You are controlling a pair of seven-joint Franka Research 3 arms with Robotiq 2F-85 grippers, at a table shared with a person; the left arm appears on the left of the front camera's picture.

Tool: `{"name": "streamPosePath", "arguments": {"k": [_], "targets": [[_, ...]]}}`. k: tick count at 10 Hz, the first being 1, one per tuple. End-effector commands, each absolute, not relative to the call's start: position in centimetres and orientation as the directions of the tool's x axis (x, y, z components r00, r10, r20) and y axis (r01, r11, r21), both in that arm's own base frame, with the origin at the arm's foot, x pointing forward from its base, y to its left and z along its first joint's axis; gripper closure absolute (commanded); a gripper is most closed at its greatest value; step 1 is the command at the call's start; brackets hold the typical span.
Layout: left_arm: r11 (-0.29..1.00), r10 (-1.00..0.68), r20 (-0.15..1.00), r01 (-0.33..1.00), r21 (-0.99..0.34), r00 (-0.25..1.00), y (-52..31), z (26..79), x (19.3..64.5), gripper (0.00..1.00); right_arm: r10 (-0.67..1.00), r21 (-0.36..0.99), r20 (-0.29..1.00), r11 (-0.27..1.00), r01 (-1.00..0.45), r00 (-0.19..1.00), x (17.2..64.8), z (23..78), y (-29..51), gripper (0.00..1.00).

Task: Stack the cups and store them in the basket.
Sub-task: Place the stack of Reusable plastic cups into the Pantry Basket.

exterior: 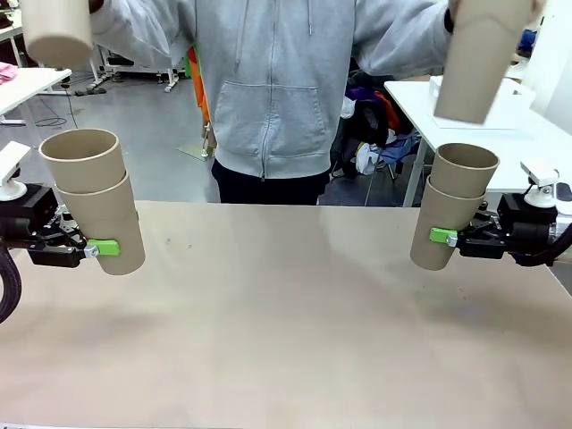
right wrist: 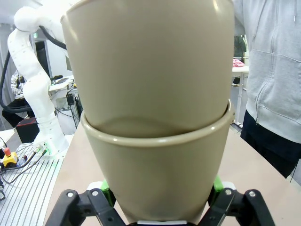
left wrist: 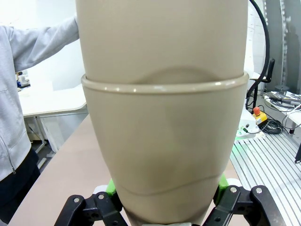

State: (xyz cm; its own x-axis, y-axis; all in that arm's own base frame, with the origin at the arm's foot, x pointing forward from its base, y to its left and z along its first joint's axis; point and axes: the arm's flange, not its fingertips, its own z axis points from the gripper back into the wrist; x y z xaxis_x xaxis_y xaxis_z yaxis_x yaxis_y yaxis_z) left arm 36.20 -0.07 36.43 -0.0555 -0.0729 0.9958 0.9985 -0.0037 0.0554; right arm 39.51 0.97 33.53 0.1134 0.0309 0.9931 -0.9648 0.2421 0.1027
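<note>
My left gripper [exterior: 100,248] is shut on a stack of two tan cups [exterior: 94,198], held upright above the table's left side. In the left wrist view that stack [left wrist: 164,122] sits between the green pads [left wrist: 111,187]. My right gripper [exterior: 440,237] is shut on another two-cup stack [exterior: 453,204] at the right, slightly tilted; the right wrist view has it [right wrist: 155,122] between its pads [right wrist: 217,184]. The person holds one more cup [exterior: 55,34] high at the upper left and another cup [exterior: 478,55] at the upper right. The basket is out of view.
The tan table [exterior: 286,331] stretches bare between the two arms. A person in a grey hoodie [exterior: 268,80] stands at the far edge, arms spread. White tables [exterior: 500,116] and clutter lie behind.
</note>
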Motion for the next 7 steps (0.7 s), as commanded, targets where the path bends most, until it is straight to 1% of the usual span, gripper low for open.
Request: {"name": "streamPosePath", "arguments": {"k": [1, 7], "targets": [[-0.006, -0.067, 0.996, 0.998, 0.057, -0.058, -0.02, 36.75, 36.11, 0.17, 0.032, 0.103, 0.993, 0.246, -0.964, 0.114, 39.57, 33.73, 1.1, 0.15], [-0.006, -0.067, 0.996, 0.998, 0.057, -0.058, -0.02, 36.75, 36.11, 0.17, 0.032, 0.103, 0.993, 0.246, -0.964, 0.114, 39.57, 33.73, 1.1, 0.15]]}}
